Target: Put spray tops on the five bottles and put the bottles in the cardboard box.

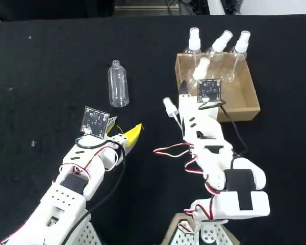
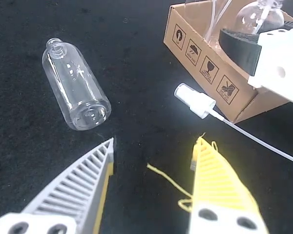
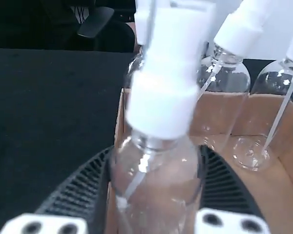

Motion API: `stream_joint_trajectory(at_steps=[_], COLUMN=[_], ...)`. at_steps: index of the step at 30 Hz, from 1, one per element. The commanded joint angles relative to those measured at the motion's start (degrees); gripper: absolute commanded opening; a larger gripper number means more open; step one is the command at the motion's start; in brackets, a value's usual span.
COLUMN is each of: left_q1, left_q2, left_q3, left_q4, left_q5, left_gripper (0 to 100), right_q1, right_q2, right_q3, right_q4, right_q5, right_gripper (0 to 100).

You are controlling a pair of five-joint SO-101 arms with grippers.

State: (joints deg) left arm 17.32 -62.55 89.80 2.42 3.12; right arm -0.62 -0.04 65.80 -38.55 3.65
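Note:
A bare clear bottle [image 1: 118, 84] [image 2: 78, 92] lies on the black table without a top. A loose white spray top [image 1: 170, 106] [image 2: 195, 100] with its thin tube lies beside the cardboard box [image 1: 240, 112] [image 2: 205, 68] [image 3: 215, 114]. My left gripper [image 1: 125, 128] [image 2: 151, 161] hovers open just short of both, its fingers around nothing. My right gripper [image 1: 194, 84] [image 3: 154, 170] is opening around a capped bottle [image 1: 201, 69] [image 3: 156, 122], upright over the box's near left corner. Three capped bottles [image 1: 219, 46] [image 3: 224, 73] stand along the box's far wall.
The right arm's body [image 1: 214, 148] stretches from the table's front edge up to the box, close to the loose spray top. Black tabletop [image 1: 51, 66] spreads to the left and behind the bare bottle.

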Motion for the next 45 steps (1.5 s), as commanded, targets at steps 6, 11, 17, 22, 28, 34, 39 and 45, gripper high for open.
stream_joint_trajectory(at_steps=[6,11,17,22,28,34,39,45], left_q1=[0.48,0.48,0.48,0.48,0.48,0.13,-3.56,-4.18], left_q2=[-1.05,-1.05,-1.05,-1.05,-1.05,-1.05,-1.05,-1.05], left_q3=[-1.19,-1.19,-1.19,-1.19,-1.19,-1.19,-1.54,-1.54], left_q4=[-1.32,-1.32,-1.32,-1.32,-1.32,-1.23,-1.23,-1.23], left_q5=[-0.35,-0.35,-0.44,-0.44,-0.44,-0.44,-0.35,0.0], left_gripper=[25,25,25,25,25,25,25,25], right_q1=[-1.05,-1.05,-1.05,-0.97,-0.97,2.2,2.73,2.81], right_q2=[-0.22,-3.38,-8.31,-11.65,-18.24,-29.93,-41.45,-57.8], right_q3=[0.48,2.59,6.29,8.75,12.79,20.18,27.47,30.02], right_q4=[-1.93,-1.67,-1.58,-1.58,-1.58,-1.49,-1.41,14.42], right_q5=[0.09,-0.09,-0.09,-0.09,-0.09,-0.18,-0.18,-0.18], right_gripper=[25.7,25.8,25.9,25.9,25.9,25.5,25.4,25.4])
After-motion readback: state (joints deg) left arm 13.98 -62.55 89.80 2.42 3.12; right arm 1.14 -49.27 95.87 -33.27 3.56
